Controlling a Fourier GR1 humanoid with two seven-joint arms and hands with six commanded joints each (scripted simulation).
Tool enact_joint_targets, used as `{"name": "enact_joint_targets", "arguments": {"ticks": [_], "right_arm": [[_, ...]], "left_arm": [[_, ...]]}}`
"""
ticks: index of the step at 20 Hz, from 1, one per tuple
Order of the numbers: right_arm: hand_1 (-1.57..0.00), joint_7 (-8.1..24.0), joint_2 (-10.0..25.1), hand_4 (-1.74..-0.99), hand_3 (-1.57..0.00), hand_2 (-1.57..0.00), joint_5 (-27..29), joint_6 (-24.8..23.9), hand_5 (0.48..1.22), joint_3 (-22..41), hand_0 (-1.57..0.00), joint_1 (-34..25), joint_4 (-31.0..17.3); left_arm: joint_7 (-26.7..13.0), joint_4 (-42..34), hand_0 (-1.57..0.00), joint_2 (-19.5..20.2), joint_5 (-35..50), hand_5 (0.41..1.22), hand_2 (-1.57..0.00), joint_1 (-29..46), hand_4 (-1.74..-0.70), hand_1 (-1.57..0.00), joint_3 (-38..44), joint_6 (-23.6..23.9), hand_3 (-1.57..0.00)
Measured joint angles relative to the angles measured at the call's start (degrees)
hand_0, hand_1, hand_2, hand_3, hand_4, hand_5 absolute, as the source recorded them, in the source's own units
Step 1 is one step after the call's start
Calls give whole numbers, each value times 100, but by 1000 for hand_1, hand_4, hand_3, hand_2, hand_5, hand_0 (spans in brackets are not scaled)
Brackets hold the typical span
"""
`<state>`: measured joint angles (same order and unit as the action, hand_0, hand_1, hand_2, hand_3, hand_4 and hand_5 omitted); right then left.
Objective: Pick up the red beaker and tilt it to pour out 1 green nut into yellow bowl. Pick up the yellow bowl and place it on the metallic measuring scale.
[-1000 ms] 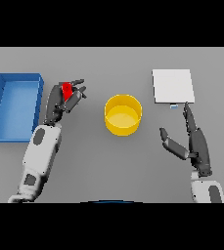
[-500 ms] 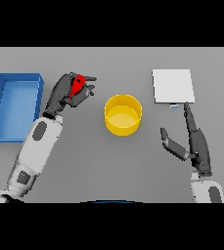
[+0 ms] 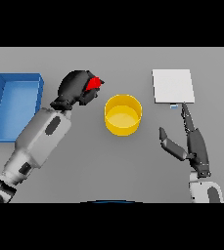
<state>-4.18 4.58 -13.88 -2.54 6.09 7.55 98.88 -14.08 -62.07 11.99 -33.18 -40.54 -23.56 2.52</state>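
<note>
My left hand [image 3: 76, 87] is curled round the red beaker [image 3: 94, 83], of which only a red tip shows, pointing right toward the yellow bowl [image 3: 123, 114]. The beaker hangs above the table, just left of the bowl's rim. No green nut can be seen in the bowl or the beaker. The bowl stands upright at the table's middle. The metallic measuring scale [image 3: 172, 85], a pale square plate, lies at the back right. My right hand [image 3: 194, 141] rests open near the table's right front, fingers straight and pointing toward the scale.
A blue bin [image 3: 2, 125] sits along the left edge of the grey table, behind my left forearm.
My left hand has carried the red beaker up and to the right, away from the blue bin and closer to the yellow bowl. The right hand has stayed put.
</note>
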Motion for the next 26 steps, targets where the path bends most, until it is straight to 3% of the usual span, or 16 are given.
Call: {"name": "enact_joint_targets", "arguments": {"ticks": [5,7,8,12,17,23,26], "right_arm": [[1,41,50,-1274,1,1,29,43,704,-21,1,-37,29],[1,-15,28,-1284,1,1,-4,34,705,0,1,12,-46],[1,-70,-5,-1283,1,1,33,33,702,3,1,41,2],[1,-50,-82,-1292,1,1,141,7,678,-51,1,8,-49],[1,-204,-238,-1291,1,1,308,-25,648,-102,1,40,-110],[1,-143,-166,-1288,1,1,290,-58,627,-180,1,-38,-216],[1,-131,-220,-1276,1,1,226,-103,600,-131,1,-53,-202]], "left_arm": [[-91,318,-1571,227,-853,1190,-1571,-562,-1740,-1571,-835,-317,-1570],[15,393,-1571,345,-1082,1201,-1571,-788,-1649,-1571,-1072,-482,-1571],[21,493,-1571,351,-1206,1205,-1571,-925,-1666,-1571,-1207,-591,-1571],[174,597,-1571,460,-1540,1215,-1571,-1429,-1701,-1571,-1777,-1305,-1277],[711,1009,-1571,364,-1981,1219,-1571,-1999,-1726,-1571,-2558,-1620,-1475],[871,1250,-1571,329,-2502,1220,-1571,-2418,-1737,-1571,-3472,-2069,-1546],[1071,1430,-1571,303,-2711,1221,-1571,-2664,-1739,-1571,-3816,-2026,-1558]]}}
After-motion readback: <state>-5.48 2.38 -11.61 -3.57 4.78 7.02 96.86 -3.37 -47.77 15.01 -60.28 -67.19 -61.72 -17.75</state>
